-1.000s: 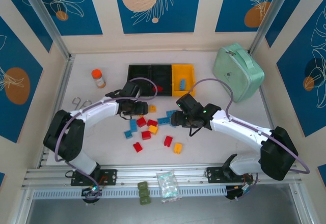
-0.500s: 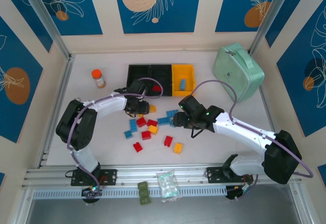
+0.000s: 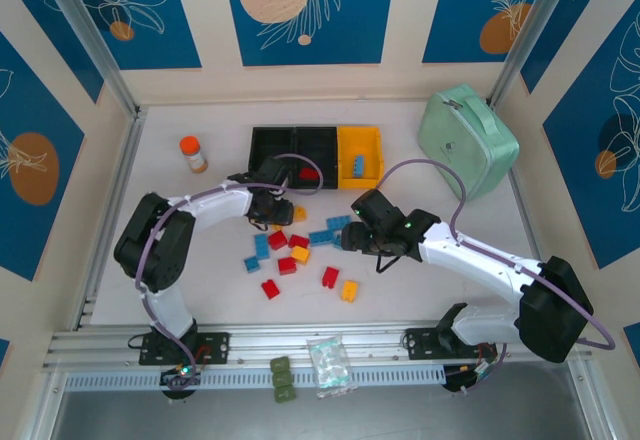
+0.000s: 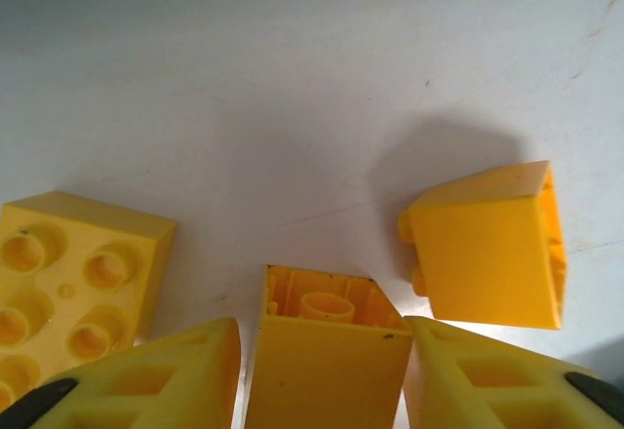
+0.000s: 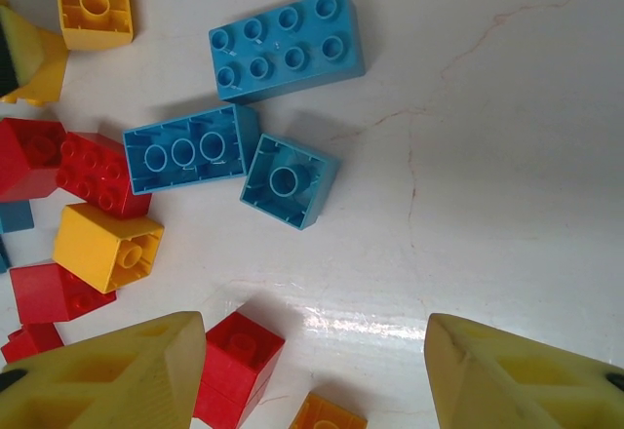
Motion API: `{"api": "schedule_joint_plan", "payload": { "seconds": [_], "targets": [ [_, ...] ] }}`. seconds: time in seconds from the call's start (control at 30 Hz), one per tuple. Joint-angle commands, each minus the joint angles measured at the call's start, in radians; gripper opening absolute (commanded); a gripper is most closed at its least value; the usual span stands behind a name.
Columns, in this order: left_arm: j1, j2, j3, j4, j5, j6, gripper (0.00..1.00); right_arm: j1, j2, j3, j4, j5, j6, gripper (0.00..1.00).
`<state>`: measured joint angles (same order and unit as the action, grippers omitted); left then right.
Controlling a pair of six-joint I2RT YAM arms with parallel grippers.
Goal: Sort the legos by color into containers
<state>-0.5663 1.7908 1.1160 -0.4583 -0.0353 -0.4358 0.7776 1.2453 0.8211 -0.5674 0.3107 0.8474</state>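
The desk (image 3: 180, 250) carries the loose legos between the two tools, and the containers (image 3: 295, 130) sit beyond both of them. The yellow-orange bin (image 3: 360, 131) already has a blue brick in it and the middle black one has a red, so the first risk is a mix-up. A yellow brick dropped by bin colour, and not by what lies inside, would land among the blue.

The left tool (image 4: 320, 330) looks clenched on a yellow brick (image 4: 322, 380), hollow side facing forward, with a finger (image 4: 185, 370) tight at each flank. It holds only smooth side walls, so I judge that a quick swing toward the bins could let the brick twist or slide out. Two more yellow bricks lie on the desk just ahead of it, one (image 4: 487, 244) to the right and one (image 4: 68, 283) to the left. A low carry could clip either.

The right tool (image 5: 310, 331) is released, jaws spread wide with nothing between them. Ahead of it three blue bricks (image 5: 190, 151) lie packed together and touching. Closing there may catch two or shove one away. A red brick (image 5: 234, 361) sits right against its left finger and could be nudged on the way down.

With both tools near each other in the top view, their paths to the bins could cross.
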Motion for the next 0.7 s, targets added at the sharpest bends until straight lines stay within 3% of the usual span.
{"api": "schedule_joint_plan", "payload": {
  "seconds": [0.0,0.2,0.67],
  "targets": [
    [-0.008,0.032,0.023,-0.036,-0.017,0.013,0.46,-0.005,-0.014,-0.011,0.001,0.001,0.023,0.61],
    [-0.011,0.022,0.027,-0.035,-0.027,0.010,0.28,-0.005,-0.027,-0.019,0.003,0.004,0.032,0.61],
    [0.032,-0.082,0.176,-0.139,-0.016,0.038,0.26,0.060,-0.065,-0.023,0.127,-0.048,-0.048,0.61]
  ]
}}
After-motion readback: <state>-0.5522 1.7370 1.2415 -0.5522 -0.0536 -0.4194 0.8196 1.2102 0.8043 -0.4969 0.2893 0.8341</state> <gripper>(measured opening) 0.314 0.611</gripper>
